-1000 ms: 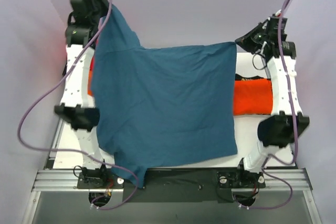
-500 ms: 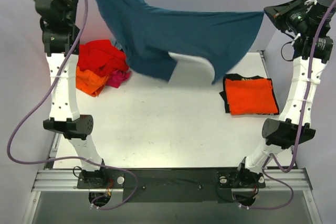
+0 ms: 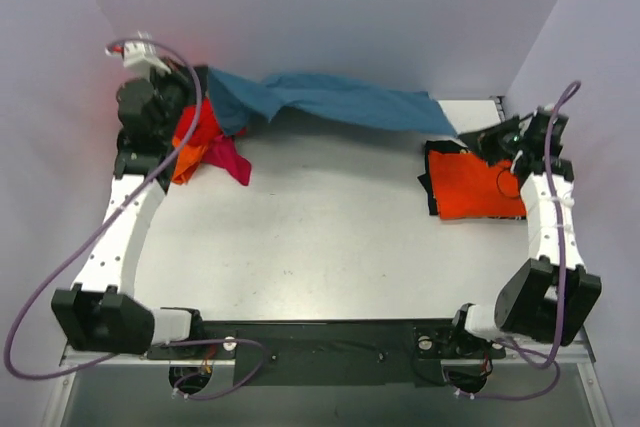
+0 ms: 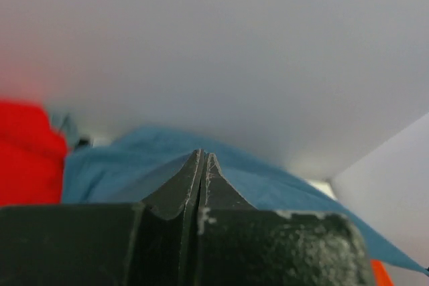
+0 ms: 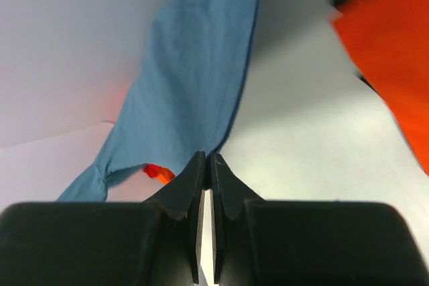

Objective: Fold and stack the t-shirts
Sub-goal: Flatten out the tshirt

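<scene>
The teal t-shirt (image 3: 340, 102) hangs stretched in the air above the back of the table, between my two grippers. My left gripper (image 3: 203, 82) is shut on its left end; in the left wrist view the jaws (image 4: 203, 157) are closed with teal cloth (image 4: 127, 165) just beyond them. My right gripper (image 3: 468, 139) is shut on its right corner, and the right wrist view shows the jaws (image 5: 208, 159) pinching the teal cloth (image 5: 194, 78). A folded orange shirt (image 3: 480, 184) lies on a black shirt (image 3: 426, 185) at the right. A loose pile of red (image 3: 203, 132), orange (image 3: 184, 162) and magenta (image 3: 234, 160) shirts lies at the back left.
The white table (image 3: 330, 227) is walled by purple screens at the back and both sides. The folded orange shirt (image 5: 395, 51) lies below my right gripper. Red cloth (image 4: 23, 155) lies beside my left gripper.
Both arms have swung down from high above the table. The teal shirt, earlier spread wide in the air, now hangs narrow, well above the back edge.
</scene>
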You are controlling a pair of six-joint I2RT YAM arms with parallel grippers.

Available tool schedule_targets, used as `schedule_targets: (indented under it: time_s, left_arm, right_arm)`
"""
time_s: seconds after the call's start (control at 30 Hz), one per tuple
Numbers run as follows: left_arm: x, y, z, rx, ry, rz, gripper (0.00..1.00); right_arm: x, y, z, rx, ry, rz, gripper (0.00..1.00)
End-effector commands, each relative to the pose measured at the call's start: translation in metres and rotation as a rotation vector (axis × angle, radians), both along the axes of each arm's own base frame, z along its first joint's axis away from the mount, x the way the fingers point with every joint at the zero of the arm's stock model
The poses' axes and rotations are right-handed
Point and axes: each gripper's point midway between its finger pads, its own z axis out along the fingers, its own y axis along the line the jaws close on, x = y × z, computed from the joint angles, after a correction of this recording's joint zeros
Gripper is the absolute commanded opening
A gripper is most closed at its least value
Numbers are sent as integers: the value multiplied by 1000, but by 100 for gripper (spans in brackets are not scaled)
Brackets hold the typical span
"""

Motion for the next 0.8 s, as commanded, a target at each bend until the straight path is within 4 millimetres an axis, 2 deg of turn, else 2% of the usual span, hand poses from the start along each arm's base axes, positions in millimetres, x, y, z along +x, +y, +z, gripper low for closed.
schedule_targets:
  time_s: [0.0, 0.03, 0.07, 0.1, 0.13, 0.17, 0.2, 0.23, 0.27, 0.3, 0.33, 0.37, 0.4, 0.43, 0.5, 0.57, 0.6, 0.67, 0.77]
  left_arm:
    - [-82, -23, -4, -7, -98, -48, 0]
    - [-100, -26, -28, -5, -58, -56, 0]
    - [-108, -30, -43, -3, -30, -43, 0]
    - [-128, -30, -65, 4, 17, -48, 0]
    - [-138, -27, -78, -1, 44, -17, 0]
    - [-157, -16, -104, -3, 108, 22, 0]
    - [-166, -15, -114, -3, 133, 22, 0]
    - [-185, -7, -132, -1, 166, 33, 0]
    - [-193, -2, -143, -4, 196, 43, 0]
    - [-210, 3, -157, -16, 224, 40, 0]
    - [-217, 4, -163, -15, 233, 33, 0]
    - [-231, 8, -180, -25, 278, 38, 0]
    - [-238, 10, -190, -26, 311, 39, 0]
    - [-242, 10, -200, -35, 328, 35, 0]
    - [-242, 9, -221, -49, 372, 39, 0]
    - [-231, 4, -232, -59, 377, 30, 0]
    - [-222, 0, -231, -64, 367, 27, 0]
    - [-204, -5, -234, -52, 374, 33, 0]
    - [-180, -7, -232, -37, 382, 65, 0]
  right_arm:
    - [-53, -7, -15, -4, -44, -111, 0]
    - [-71, -3, -39, 8, 6, -125, 0]
    - [-80, -7, -48, -5, 23, -157, 0]
    - [-101, -3, -70, 1, 86, -177, 0]
    - [-110, -5, -80, -21, 112, -194, 0]
    - [-131, -1, -98, -25, 165, -205, 0]
    - [-141, -3, -107, -60, 189, -215, 0]
    - [-161, 0, -121, -69, 235, -221, 0]
    - [-171, -3, -130, -108, 260, -229, 0]
    - [-189, 2, -140, -117, 295, -228, 0]
    - [-199, 0, -152, -147, 325, -232, 0]
    - [-212, 2, -156, -158, 342, -230, 0]
    - [-222, 4, -166, -164, 375, -223, 0]
    - [-226, 6, -166, -171, 366, -221, 0]
    - [-232, 7, -175, -173, 380, -221, 0]
    - [-228, 6, -181, -173, 394, -216, 0]
    - [-220, 4, -178, -184, 368, -204, 0]
    - [-212, 4, -185, -186, 436, -163, 0]
    - [-193, 3, -185, -239, 465, -116, 0]
